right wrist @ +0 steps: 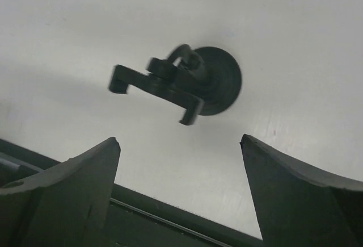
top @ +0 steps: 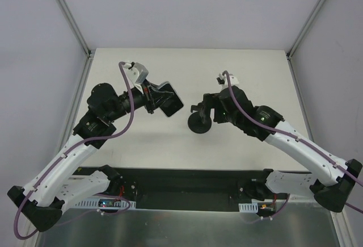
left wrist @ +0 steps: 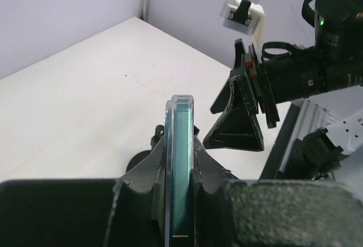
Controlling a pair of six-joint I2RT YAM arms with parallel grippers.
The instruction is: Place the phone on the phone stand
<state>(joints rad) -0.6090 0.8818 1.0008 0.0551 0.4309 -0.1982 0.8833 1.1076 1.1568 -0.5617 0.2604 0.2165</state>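
The phone, a thin dark slab, hangs above the table at back centre, with my left gripper shut on it. In the left wrist view the phone stands edge-on between the two fingers, with my left gripper clamped on its faces. The phone stand rests on its round base to the right of the phone. My right gripper hovers just beside and above the stand. From the right wrist, the phone stand sits ahead of my right gripper, whose fingers are wide open and hold nothing.
The white table is walled by white panels at the back and sides. A black strip runs along the near edge by the arm bases. In the left wrist view, the right arm's open fingers hang close ahead of the phone.
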